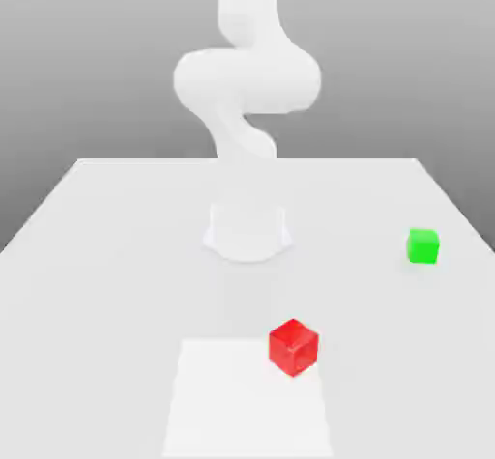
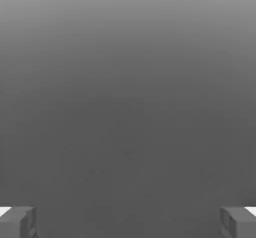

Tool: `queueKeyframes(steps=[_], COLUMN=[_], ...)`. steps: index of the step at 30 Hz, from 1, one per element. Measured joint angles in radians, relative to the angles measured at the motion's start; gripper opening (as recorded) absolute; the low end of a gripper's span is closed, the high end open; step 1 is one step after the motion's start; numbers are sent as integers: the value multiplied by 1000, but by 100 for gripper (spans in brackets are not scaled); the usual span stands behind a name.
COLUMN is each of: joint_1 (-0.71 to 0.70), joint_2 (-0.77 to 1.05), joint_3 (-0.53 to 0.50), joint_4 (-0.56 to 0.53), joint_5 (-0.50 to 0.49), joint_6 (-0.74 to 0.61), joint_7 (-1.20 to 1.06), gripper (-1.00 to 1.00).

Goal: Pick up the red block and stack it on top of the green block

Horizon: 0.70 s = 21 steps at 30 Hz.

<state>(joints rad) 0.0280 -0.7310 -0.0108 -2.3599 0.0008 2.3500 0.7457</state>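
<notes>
The red block (image 1: 293, 346) is a small glossy cube resting on the white table (image 1: 97, 254), near the front and a little toward the exterior view's right. Farther back, close to the table's edge on that same side, sits the smaller green block (image 1: 422, 245), well apart from the red one. In the hand view my gripper (image 2: 128, 223) is open, its two grey fingertips (image 2: 17, 222) spread wide with nothing between them and plain grey background beyond. The white arm (image 1: 247, 80) rises from its base and leaves the exterior view at the top.
The arm's round base (image 1: 248, 230) stands at the middle of the table, behind the red block. A brighter white rectangular patch (image 1: 247, 404) lies on the table at the front, with the red block at its far corner.
</notes>
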Motion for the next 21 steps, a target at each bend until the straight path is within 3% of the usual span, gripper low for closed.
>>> queueKeyframes(steps=[17,21], joint_1=[194,203], joint_2=[620,788], joint_3=[-39,-31], joint_4=[-486,-500], joint_5=[-7,8], joint_6=[435,570], joint_7=[-453,-496], gripper=[0,0])
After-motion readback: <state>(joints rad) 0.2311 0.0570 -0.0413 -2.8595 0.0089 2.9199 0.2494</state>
